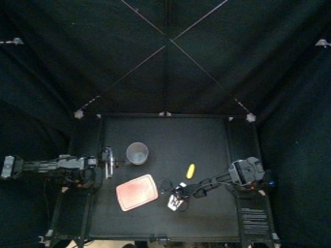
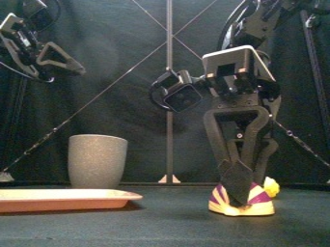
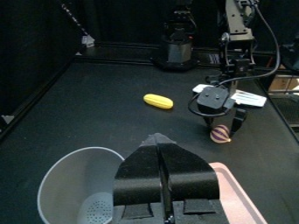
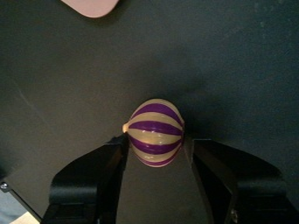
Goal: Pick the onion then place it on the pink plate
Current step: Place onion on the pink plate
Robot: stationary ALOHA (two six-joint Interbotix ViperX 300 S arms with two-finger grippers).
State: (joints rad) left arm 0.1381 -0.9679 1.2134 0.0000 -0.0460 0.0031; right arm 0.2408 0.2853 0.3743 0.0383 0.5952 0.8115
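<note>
**A:** Where's the onion point(image 4: 156, 131), and why is the right arm set so low?

**B:** The onion sits on the table point(image 1: 207, 136), at about 4 o'clock from the pink plate point(image 1: 135, 194) and apart from it. The right pincer point(image 2: 248, 185) stands nearly upright over it with its jaws apart, one on each side of the striped body. I'd read that as lined up for a squeeze. The onion rests on the table, so the lift is not yet done.

**A:** Is it gripped?

**B:** I see no firm clamp. In the right wrist view one jaw seems to touch the onion, and a thin dark gap shows at the other. I can't see whether the pads bear on it.

**A:** And the left arm?

**B:** It rests at the table's 9 o'clock side. The left pincer point(image 3: 162, 144) has its jaws together and holds nothing. It hangs to the left of the grey cup point(image 2: 96, 159), which stands at 12 o'clock from the plate. That keeps it out of the path from onion to plate, which looks open.

**A:** What can't you make out?

**B:** From above, the right pincer covers most of the onion. From the front, the jaws hide its upper half, and the plate runs off the picture's edge. The right wrist view catches only a corner of the plate. A small yellow toy point(image 3: 158, 101) lies at 2 o'clock from the plate, and I can't say what food it is. The inside of the cup is only partly visible.
</note>
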